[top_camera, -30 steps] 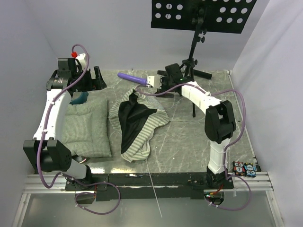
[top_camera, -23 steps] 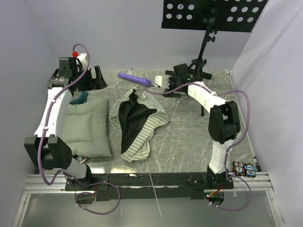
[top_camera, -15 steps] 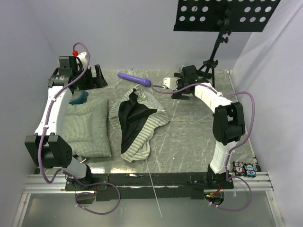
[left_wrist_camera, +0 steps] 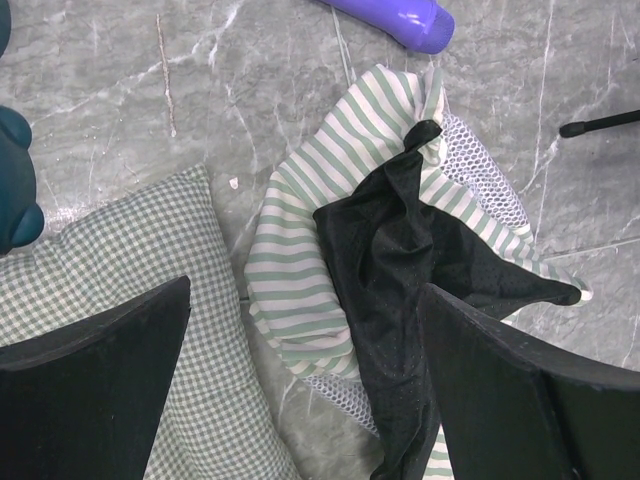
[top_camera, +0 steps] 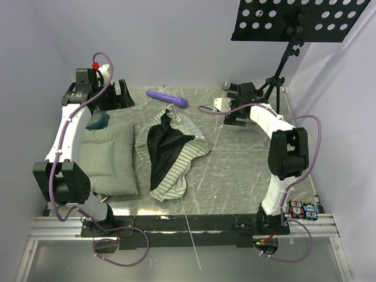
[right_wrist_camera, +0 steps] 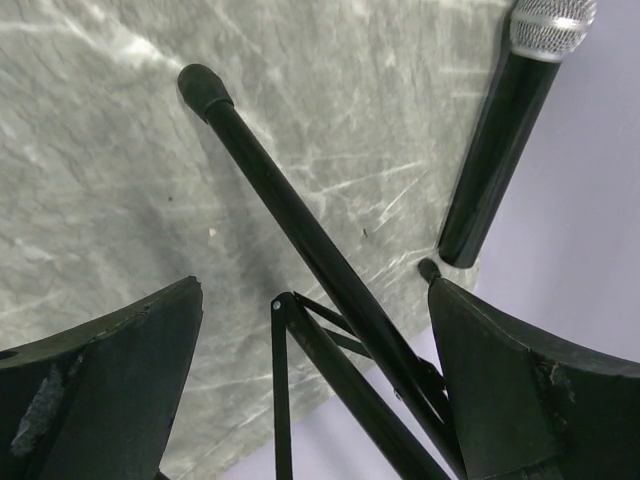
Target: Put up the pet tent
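Collapsed green-and-white striped fabric pet tent (left_wrist_camera: 300,235), black lining up, lies flat on the grey marbled surface (top_camera: 247,170). It's framed between my left claw's (left_wrist_camera: 305,290) spread fingers, long axis crosswise to their gap. Green-checked quilted cushion (left_wrist_camera: 120,260) sits just beside it, left-finger side. Right claw (right_wrist_camera: 315,285), spread and empty, faces black tripod legs (right_wrist_camera: 300,230), away from the tent. Left arm's job, I'd say.

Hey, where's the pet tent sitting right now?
In the top view the pet tent lies crumpled mid-table, just right of the checked cushion and nearer than the purple cylinder.
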Controlling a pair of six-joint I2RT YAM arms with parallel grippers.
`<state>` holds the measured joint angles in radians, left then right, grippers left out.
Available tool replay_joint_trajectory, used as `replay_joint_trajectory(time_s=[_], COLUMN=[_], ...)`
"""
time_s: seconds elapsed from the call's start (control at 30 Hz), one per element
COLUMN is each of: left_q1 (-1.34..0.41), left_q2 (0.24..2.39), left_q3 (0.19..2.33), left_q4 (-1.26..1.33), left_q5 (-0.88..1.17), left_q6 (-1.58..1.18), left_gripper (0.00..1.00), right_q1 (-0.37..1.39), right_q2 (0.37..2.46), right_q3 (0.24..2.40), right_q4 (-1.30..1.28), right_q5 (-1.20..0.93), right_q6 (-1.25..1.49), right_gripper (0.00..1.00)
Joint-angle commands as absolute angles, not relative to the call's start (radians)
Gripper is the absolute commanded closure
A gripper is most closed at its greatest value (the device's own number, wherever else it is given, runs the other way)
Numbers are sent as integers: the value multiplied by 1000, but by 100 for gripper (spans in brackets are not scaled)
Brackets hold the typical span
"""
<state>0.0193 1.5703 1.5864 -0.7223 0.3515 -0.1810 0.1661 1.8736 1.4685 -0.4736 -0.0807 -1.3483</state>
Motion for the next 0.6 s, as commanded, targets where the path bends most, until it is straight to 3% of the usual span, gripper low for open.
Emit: replay_joint_trajectory(time_s=[0.0,0.23,0.57], left_q1=[21,21,26], left_q2=[1566,1566,1543], left_q3=[1624,1631,1600], left_q4=[-704,-710,-681], left_q5=[367,360,419], left_q6=[-193,-181,-149], left_gripper=[0,0,0], right_q1=[110,107,291], right_q2=[1870,1872,1730], right_q3=[1443,1509,1557], right_q4=[-574,-627,-729], right_q5=[-52,-81,-231], right_q6=[-1353,-1298,-1051], right_gripper=[0,0,0])
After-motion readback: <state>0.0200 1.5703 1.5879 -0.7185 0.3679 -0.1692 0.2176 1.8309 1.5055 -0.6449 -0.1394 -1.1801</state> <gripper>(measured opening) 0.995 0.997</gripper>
